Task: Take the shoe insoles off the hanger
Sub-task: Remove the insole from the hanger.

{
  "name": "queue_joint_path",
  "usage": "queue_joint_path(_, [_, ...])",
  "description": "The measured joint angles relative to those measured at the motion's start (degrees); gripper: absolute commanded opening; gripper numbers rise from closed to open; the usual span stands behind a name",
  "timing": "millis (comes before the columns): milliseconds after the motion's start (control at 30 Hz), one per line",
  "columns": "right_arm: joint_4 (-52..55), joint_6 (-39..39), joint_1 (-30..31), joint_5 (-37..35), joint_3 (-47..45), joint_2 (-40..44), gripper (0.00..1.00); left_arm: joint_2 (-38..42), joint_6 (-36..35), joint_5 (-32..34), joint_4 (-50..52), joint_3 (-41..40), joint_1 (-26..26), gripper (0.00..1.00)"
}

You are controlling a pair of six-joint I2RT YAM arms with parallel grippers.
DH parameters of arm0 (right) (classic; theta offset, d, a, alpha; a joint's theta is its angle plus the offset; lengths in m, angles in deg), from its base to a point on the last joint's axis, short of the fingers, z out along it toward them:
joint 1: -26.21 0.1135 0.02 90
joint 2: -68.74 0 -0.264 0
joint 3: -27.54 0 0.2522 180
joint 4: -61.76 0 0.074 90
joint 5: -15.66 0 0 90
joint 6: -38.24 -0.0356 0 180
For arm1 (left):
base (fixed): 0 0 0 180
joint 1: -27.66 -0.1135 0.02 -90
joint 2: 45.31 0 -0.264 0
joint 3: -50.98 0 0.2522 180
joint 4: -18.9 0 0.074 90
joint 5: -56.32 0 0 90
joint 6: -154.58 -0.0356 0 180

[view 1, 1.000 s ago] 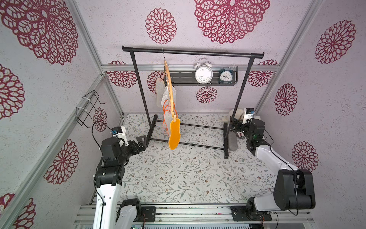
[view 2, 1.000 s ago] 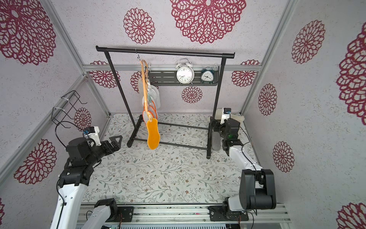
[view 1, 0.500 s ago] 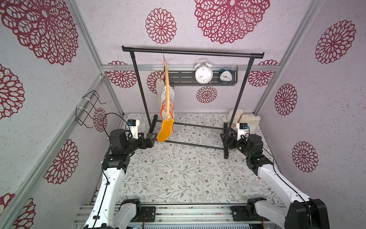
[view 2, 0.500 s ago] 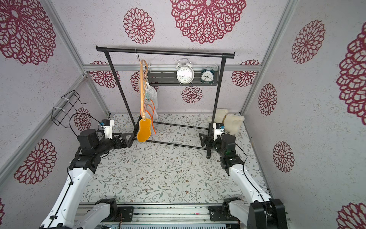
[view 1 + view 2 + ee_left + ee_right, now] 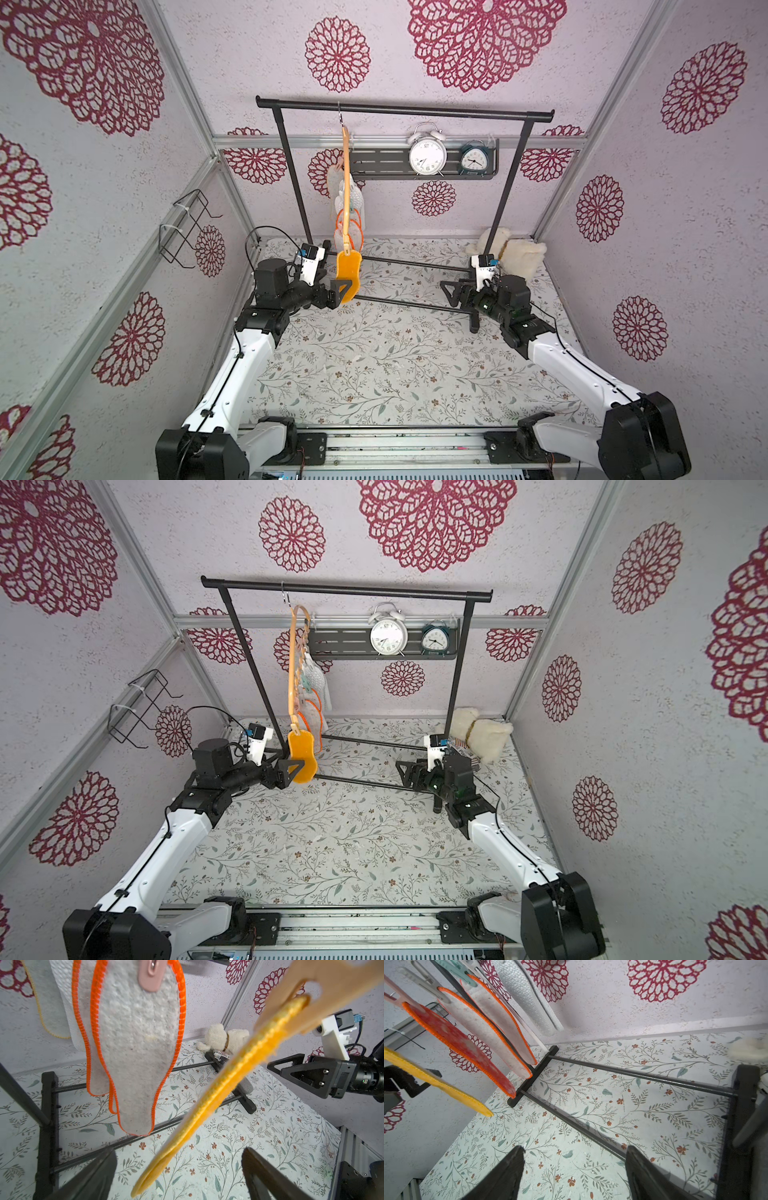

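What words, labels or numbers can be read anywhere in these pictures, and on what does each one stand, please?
"GURG", then a cut-off letter: on the small printed packet beside the plush toy, in the left wrist view.
Dial numerals on the white alarm clock: too small to read.
Dial numerals on the dark alarm clock: too small to read.
No other text can be read.
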Motion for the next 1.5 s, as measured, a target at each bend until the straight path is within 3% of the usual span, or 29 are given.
queue_joint_path(400, [-1.42, -0.02, 0.13, 3.43, 0.39, -2.75, 0.78, -6.01, -3.37, -2.93, -2.38, 2.4, 5.86, 0.89])
queue_joint_path(800, [-1.53, 0.59, 0.22, 6.01, 2.45, -3.87, 0.72, -13.88, -2.54, -1.01, -8.04, 4.11, 11.65, 0.55])
queue_joint_path(867, [-1.64, 0.66, 0.22, 6.51, 3.21, -4.22, 0.72, -13.88, -2.05, -0.63, -9.25, 4.11, 12.63, 0.56])
queue_joint_path(967, [-2.12, 0.66, 0.22, 7.34, 4.66, -5.44, 0.72, -13.79, -0.92, 0.17, -11.52, 3.56, 13.44, 0.66])
queue_joint_path(1133, [-2.49, 0.63, 0.37, 7.89, 6.62, -7.3, 0.72, -12.52, 1.6, 4.81, -15.41, 0.42, 13.53, 0.66])
queue_joint_path(1267, [-3.19, 0.2, 0.59, 8.17, 6.88, -7.85, 0.72, -11.19, 5.77, 8.76, -23.63, -4.46, 13.53, 0.6])
queue_joint_path(1500, [-4.2, -0.72, 0.92, 9.18, 7.93, -9.14, 0.71, -10.82, 11.45, 9.81, -34.8, -8.7, 13.53, 0.44])
